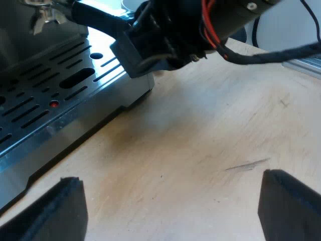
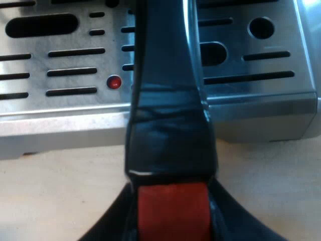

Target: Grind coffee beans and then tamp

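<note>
red-ended holder handle [image 2: 170, 125] runs straight out from your right gripper [image 2: 173, 221] toward the espresso machine [image 2: 261, 113], jaws clamped on it; left gripper [image 1: 173, 208] jaws stand apart over the worktop [image 1: 200, 140].

Looks like a robotics lab bench to me, not a kitchen: an espresso machine [image 1: 15, 45] with its slotted steel drip tray [image 1: 50, 95] sits straight on a bare pale wooden board [image 1: 200, 145], and a ribbed metal rail [image 1: 303, 65] lies by the board's edge.
</note>
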Robot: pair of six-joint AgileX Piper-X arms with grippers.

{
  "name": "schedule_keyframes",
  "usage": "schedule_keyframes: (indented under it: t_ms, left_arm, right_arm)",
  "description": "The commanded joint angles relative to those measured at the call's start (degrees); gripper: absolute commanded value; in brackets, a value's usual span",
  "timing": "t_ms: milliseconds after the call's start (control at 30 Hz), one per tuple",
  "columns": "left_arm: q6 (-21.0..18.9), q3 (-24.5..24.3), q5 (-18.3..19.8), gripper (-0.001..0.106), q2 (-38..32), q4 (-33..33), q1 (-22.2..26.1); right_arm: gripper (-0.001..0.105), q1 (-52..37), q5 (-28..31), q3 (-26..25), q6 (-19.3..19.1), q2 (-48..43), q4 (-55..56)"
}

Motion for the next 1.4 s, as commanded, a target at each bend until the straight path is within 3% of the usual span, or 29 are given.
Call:
schedule_keyframes:
  t_ms: [33, 433, 667, 1133, 1400]
  left_arm:
    - [-0.5, -0.1, 0.6, 0.071, -0.4, -0.3, -0.3]
    - [-0.5, -0.1, 0.6, 0.071, -0.4, -0.3, -0.3]
    - [-0.5, -0.1, 0.6, 0.071, -0.4, -0.3, -0.3]
    - [-0.5, -0.1, 0.6, 0.071, -0.4, -0.3, -0.3]
    - [-0.5, -0.1, 0.6, 0.071, -0.4, -0.3, -0.3]
  right_arm:
    - [0.000, 1.6, 2.1, -0.3, 0.2, -1.2, 1.2]
    - [0.000, 3.4, 3.7, -0.1, 1.5, -1.6, 3.7]
    - [0.000, 6.0, 5.0, 4.9, 5.4, -5.3, 3.7]
    - [0.000, 14.3, 7.6, 11.7, 5.0, -14.0, 3.7]
    - [0.000, 19.7, 8.3, 13.7, 1.2, -16.8, 3.7]
